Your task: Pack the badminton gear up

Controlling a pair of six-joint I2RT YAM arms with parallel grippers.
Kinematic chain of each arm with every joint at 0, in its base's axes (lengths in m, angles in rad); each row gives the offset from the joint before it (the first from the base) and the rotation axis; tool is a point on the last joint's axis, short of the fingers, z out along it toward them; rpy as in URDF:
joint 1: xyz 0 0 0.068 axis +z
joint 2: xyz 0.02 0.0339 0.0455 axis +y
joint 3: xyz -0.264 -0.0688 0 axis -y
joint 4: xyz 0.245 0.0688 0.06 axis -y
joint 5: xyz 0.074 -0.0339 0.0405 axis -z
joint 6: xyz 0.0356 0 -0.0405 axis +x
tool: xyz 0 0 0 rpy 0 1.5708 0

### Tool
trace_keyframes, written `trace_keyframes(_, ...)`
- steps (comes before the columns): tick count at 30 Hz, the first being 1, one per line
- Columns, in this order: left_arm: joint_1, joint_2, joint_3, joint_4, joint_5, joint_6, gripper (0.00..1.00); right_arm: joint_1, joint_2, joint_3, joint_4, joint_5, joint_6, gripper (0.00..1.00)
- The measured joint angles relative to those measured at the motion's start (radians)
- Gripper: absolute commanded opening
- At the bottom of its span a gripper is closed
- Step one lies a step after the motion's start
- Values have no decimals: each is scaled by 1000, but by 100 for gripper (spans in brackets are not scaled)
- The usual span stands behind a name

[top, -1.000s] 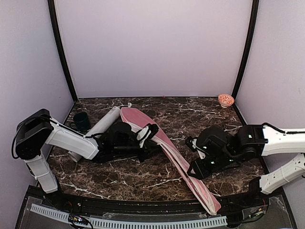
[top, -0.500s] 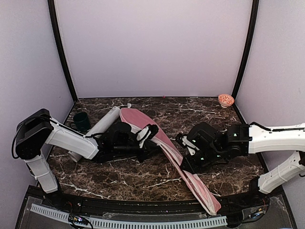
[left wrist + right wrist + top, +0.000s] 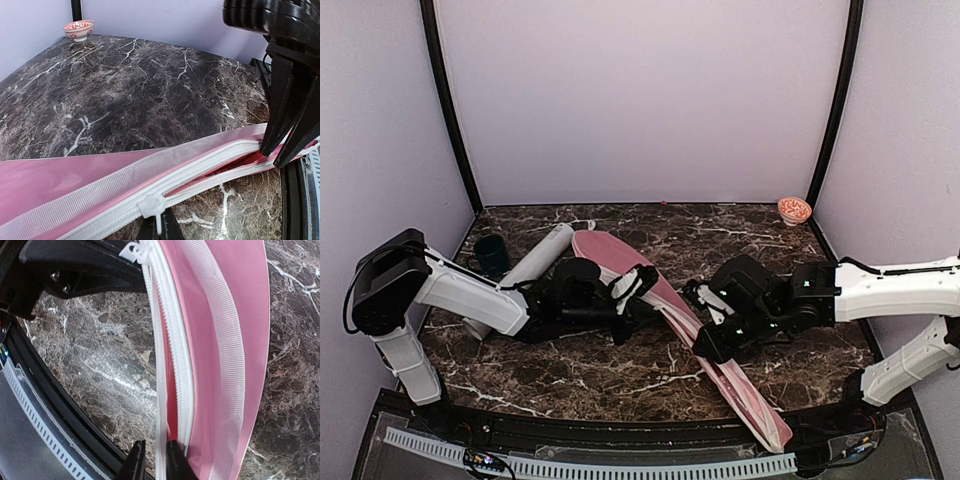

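Note:
The pink cover (image 3: 752, 404) lies diagonally across the marble table, its white zipper partly open with red showing inside (image 3: 235, 167). My left gripper (image 3: 632, 290) is shut on the white zipper pull (image 3: 151, 205), whose tail sits between its dark fingertips (image 3: 161, 225). Further down the cover, my right gripper (image 3: 703, 338) pinches the lower white zipper edge (image 3: 160, 440) between nearly closed fingers (image 3: 176, 464). In the left wrist view the right gripper's fingers (image 3: 280, 135) stand on that same edge. The pale grey tube (image 3: 535, 262) lies behind the left arm.
A dark green cup (image 3: 490, 252) stands at the back left beside the tube. A small orange-patterned bowl (image 3: 794, 208) sits in the back right corner (image 3: 79, 29). The table's front edge (image 3: 55, 405) runs close to the right gripper.
My right arm has moved left onto the cover and its jaws have narrowed round the zipper edge. The cover's near end shifted slightly. The left gripper keeps hold of the pull.

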Motion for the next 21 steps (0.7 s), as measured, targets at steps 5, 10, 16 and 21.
trace_keyframes(5, -1, 0, 0, 0, 0, 4, 0, -4, 0, 18, -14, 22, -11, 27)
trace_keyframes(10, -1, 0, 0, 0, 0, 10, 0, -34, 0, 31, -11, 31, -25, 29)
trace_keyframes(16, -1, 0, 0, 0, 0, 11, 0, -64, -4, 31, -9, 21, -38, 25)
trace_keyframes(21, -1, 0, 0, 0, 0, 10, 0, -67, 18, 23, 21, -26, -52, 13)
